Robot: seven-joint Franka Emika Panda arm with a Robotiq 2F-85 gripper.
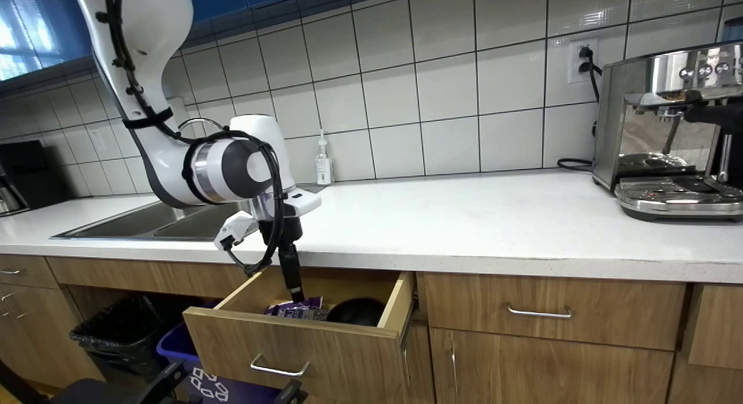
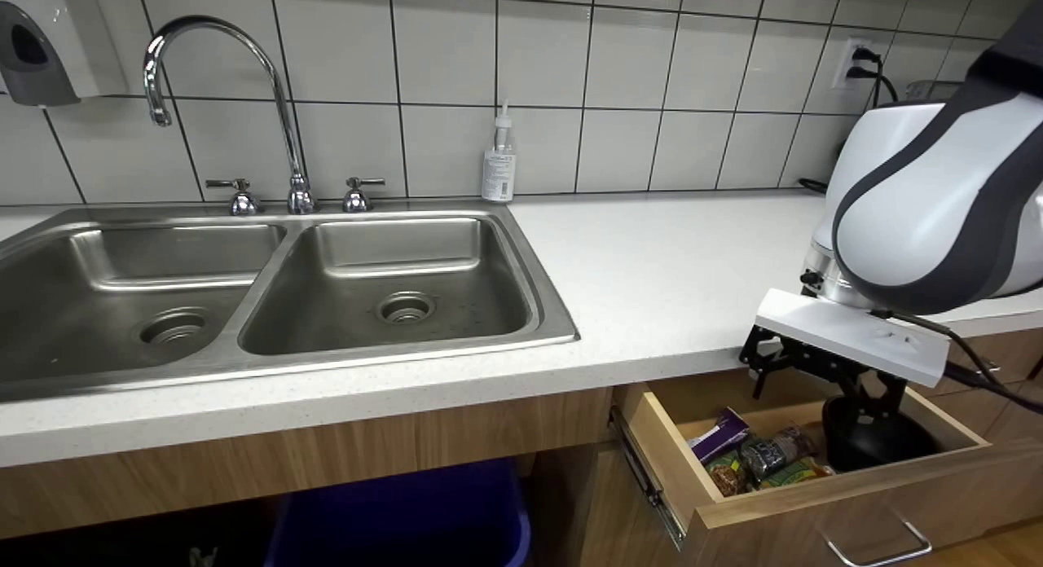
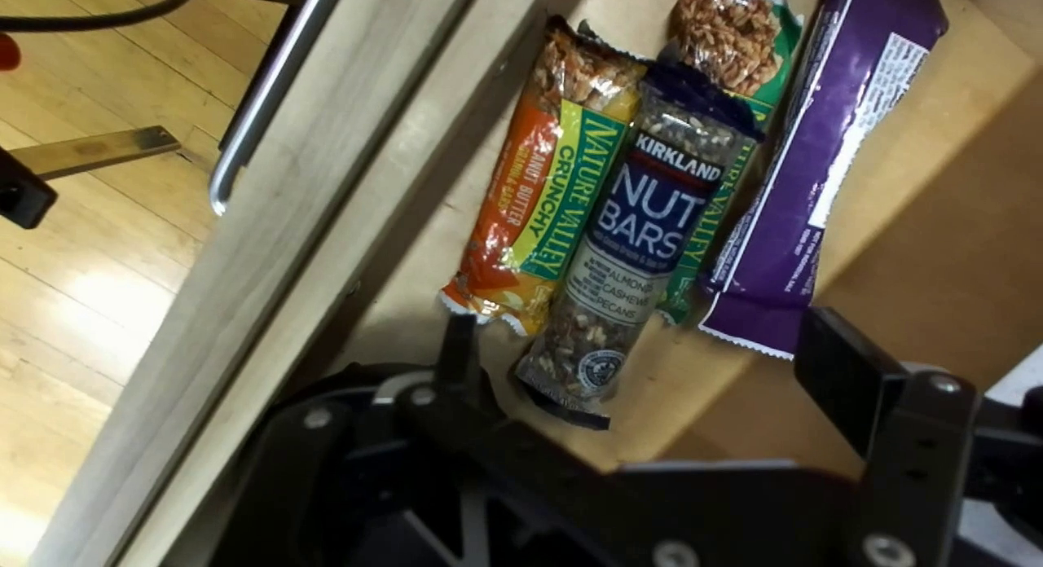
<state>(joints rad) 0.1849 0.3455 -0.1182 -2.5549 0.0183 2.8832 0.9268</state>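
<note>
My gripper (image 3: 640,327) points down into an open wooden drawer (image 1: 290,323), its jaws wide apart with nothing held between them. In the wrist view a Kirkland nut bar (image 3: 644,225) lies just ahead of the gap between the fingertips. On its left is an orange Nature Valley bar (image 3: 530,200); a green-wrapped bar (image 3: 725,37) lies partly beneath it. To the right a purple wrapper (image 3: 823,168) reaches toward the right fingertip; I cannot tell whether they touch. A black bowl (image 2: 880,445) sits in the drawer, close to one finger in an exterior view.
The white counter (image 1: 464,218) overhangs the drawer. A double steel sink (image 2: 391,331) is set into it, with a clear bottle (image 2: 499,172) behind. An espresso machine (image 1: 667,131) stands farther along. Below are a blue bin (image 2: 407,518) and a black-lined bin (image 1: 122,328).
</note>
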